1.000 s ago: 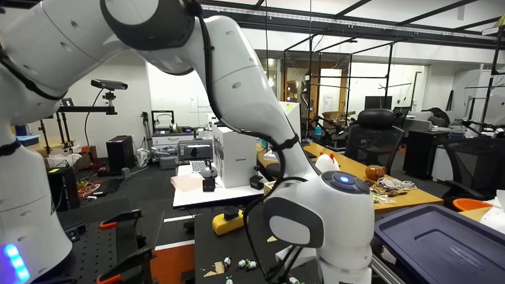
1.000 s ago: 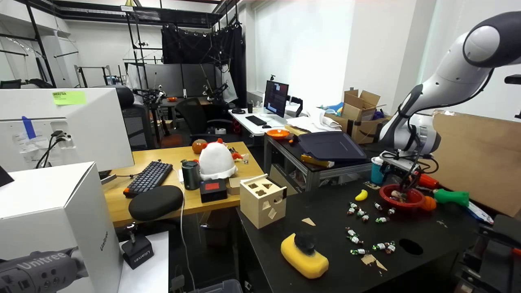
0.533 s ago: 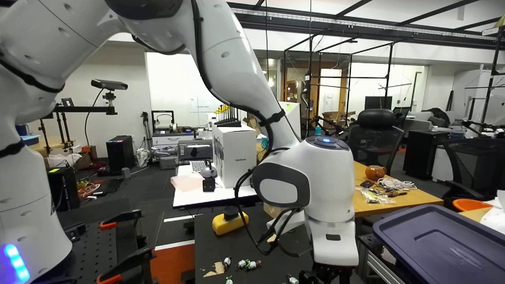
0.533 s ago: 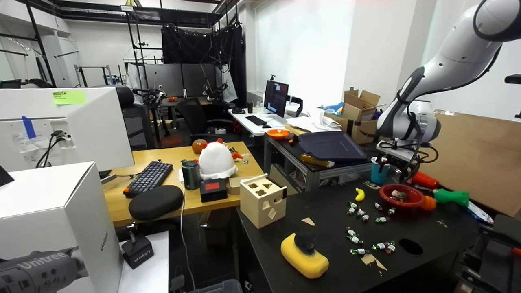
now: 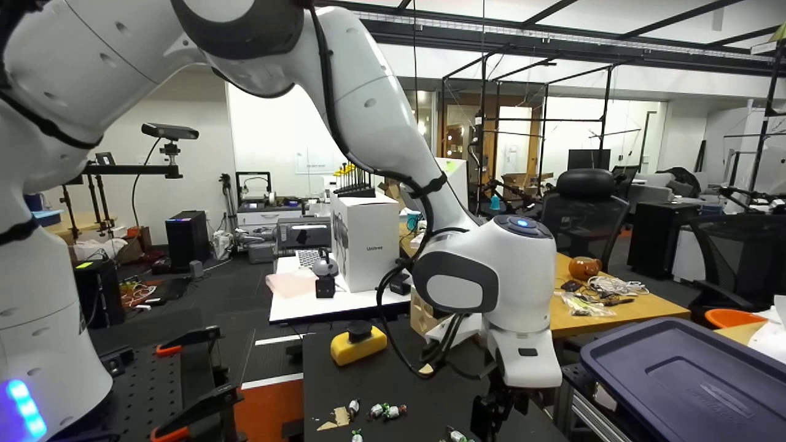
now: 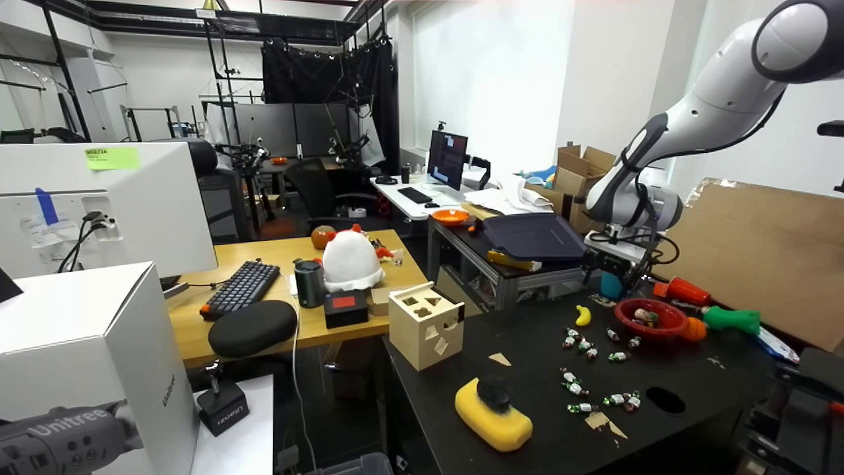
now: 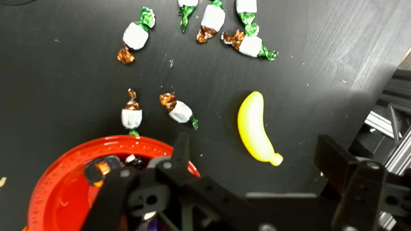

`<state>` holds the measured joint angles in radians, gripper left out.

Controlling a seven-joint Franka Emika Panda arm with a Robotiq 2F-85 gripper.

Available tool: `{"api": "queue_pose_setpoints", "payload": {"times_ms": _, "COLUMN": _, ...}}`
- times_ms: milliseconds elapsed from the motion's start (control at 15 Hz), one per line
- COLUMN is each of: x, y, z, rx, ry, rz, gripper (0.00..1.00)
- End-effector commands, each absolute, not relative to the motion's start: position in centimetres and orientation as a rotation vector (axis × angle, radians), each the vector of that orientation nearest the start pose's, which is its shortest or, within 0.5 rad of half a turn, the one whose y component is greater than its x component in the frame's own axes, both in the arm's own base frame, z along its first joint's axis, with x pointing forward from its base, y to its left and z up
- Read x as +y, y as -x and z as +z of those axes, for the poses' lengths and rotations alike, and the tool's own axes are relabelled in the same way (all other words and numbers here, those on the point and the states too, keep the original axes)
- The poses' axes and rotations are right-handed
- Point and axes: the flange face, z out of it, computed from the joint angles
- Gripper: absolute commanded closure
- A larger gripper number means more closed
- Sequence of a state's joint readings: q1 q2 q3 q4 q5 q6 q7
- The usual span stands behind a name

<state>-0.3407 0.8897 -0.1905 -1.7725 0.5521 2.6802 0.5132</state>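
Your black two-fingered claw [image 7: 255, 150] stands wide, with nothing between its fingers, above the black wood-grain desk [image 7: 298, 86]. Nearest below it is the small, curved, bright yellow toy banana [image 7: 253, 128], probably plastic, lying on the desk near the round, glossy red bowl [image 7: 41, 192] and apart from it.

For a good hold on the banana, line up before you drop. In the wrist view it sits about midway between the fingers sideways, but its stem end is closer to the fingertips than its thick middle, so check your centring over the body. Its length slants, so a slight wrist turn should bring the jaws square across it. Watch the finger at that view's left: it overlaps the bowl's rim there and could snag it. The white, brown and green foil-wrapped candy [image 7: 180, 112] lies close to that finger too. In an exterior view the teal cup [image 6: 611, 285] is partly hidden by the claw, so go easy sideways. Close gently; smooth, rounded sides may slip.
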Motion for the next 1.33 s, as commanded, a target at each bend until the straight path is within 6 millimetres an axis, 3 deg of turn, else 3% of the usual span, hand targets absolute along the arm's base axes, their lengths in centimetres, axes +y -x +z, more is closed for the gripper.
{"api": "queue_pose_setpoints", "payload": {"times_ms": 0, "x": -32.8, "y": -57.8, "z": 4.8, "rx": 1.971, "ry": 2.33, "rz": -0.013, "gripper": 0.0}}
{"api": "queue_pose_setpoints", "payload": {"times_ms": 400, "x": -32.9, "y": -61.4, "z": 1.6, "rx": 1.983, "ry": 2.471, "rz": 0.071, "gripper": 0.0}}
{"api": "queue_pose_setpoints", "payload": {"times_ms": 933, "x": -34.7, "y": -61.7, "z": -3.0, "rx": 2.006, "ry": 2.553, "rz": 0.181, "gripper": 0.0}}
{"api": "queue_pose_setpoints", "payload": {"times_ms": 1000, "x": -34.8, "y": -61.7, "z": -3.4, "rx": 1.995, "ry": 2.559, "rz": 0.178, "gripper": 0.25}}
{"api": "queue_pose_setpoints", "payload": {"times_ms": 1067, "x": -35.0, "y": -61.7, "z": -3.7, "rx": 1.995, "ry": 2.558, "rz": 0.169, "gripper": 0.26}}
{"api": "queue_pose_setpoints", "payload": {"times_ms": 1267, "x": -35.4, "y": -61.8, "z": -4.4, "rx": 1.992, "ry": 2.555, "rz": 0.145, "gripper": 0.51}}
